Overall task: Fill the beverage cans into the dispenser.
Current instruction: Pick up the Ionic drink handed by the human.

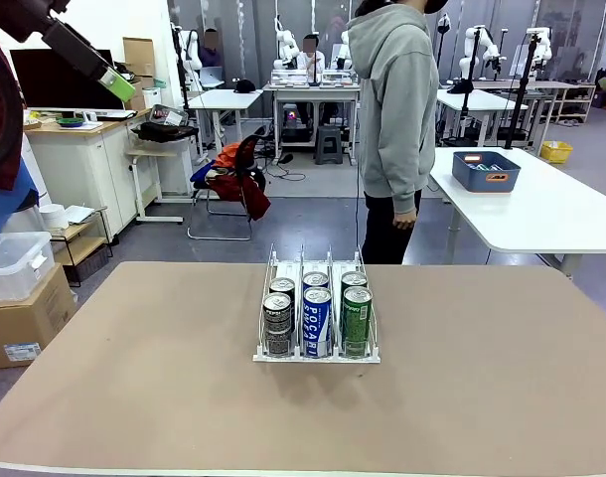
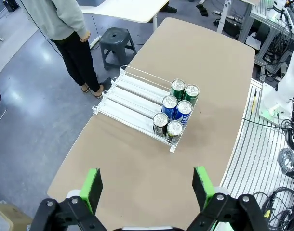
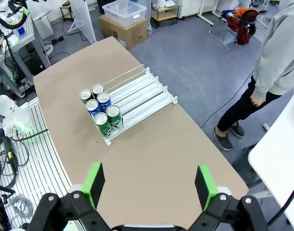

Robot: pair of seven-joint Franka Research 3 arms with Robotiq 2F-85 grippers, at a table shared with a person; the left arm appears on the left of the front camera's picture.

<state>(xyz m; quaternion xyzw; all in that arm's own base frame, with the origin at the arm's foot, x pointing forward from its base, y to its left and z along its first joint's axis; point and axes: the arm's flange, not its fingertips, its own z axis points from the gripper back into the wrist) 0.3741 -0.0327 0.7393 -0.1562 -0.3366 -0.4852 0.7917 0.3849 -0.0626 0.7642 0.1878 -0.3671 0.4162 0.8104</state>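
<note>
Shows six beverage cans [image 1: 316, 313] at the near end of the dispenser [image 2: 132, 96] on the tabletop [image 1: 134, 378], left gripper [image 2: 147, 173] and right gripper [image 3: 148, 168] high, jaws apart, empty; calls for lowering more upright at the far end.

Person [image 1: 387, 109]: grey hoodie, standing at the table's [image 1: 134, 397] far edge
Blue bin [image 1: 486, 171]: on the white side table [image 1: 541, 214]
Stool [image 2: 117, 44]: dark grey, near that far edge
Cardboard box [image 1: 25, 318]: clear tub [image 1: 15, 263] on top
</note>
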